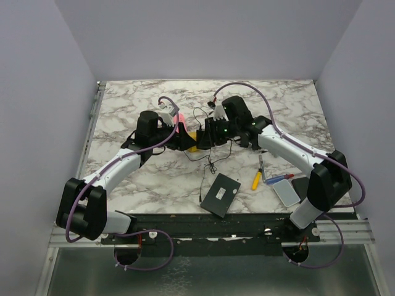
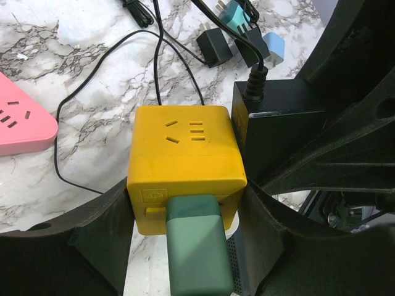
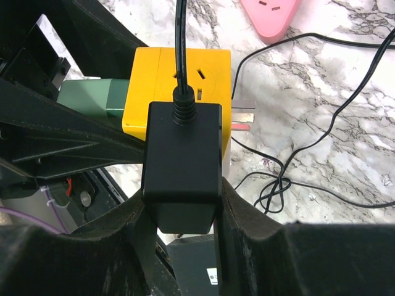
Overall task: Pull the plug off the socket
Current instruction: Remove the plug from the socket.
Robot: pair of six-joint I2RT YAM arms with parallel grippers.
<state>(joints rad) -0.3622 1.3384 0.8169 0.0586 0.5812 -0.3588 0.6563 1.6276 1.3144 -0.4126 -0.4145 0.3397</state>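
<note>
Right gripper (image 3: pixel 182 216) clamps plug (image 3: pixel 182 154); left gripper (image 2: pixel 185 216) clasps socket (image 2: pixel 185 148).

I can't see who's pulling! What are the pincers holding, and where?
The left pincer clamps the yellow socket cube by its opposite sides; the right pincer clamps the black plug by its sides.

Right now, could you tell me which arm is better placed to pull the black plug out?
The right arm: the right end effector clamps the black plug, while the left end effector braces the yellow socket.
</note>
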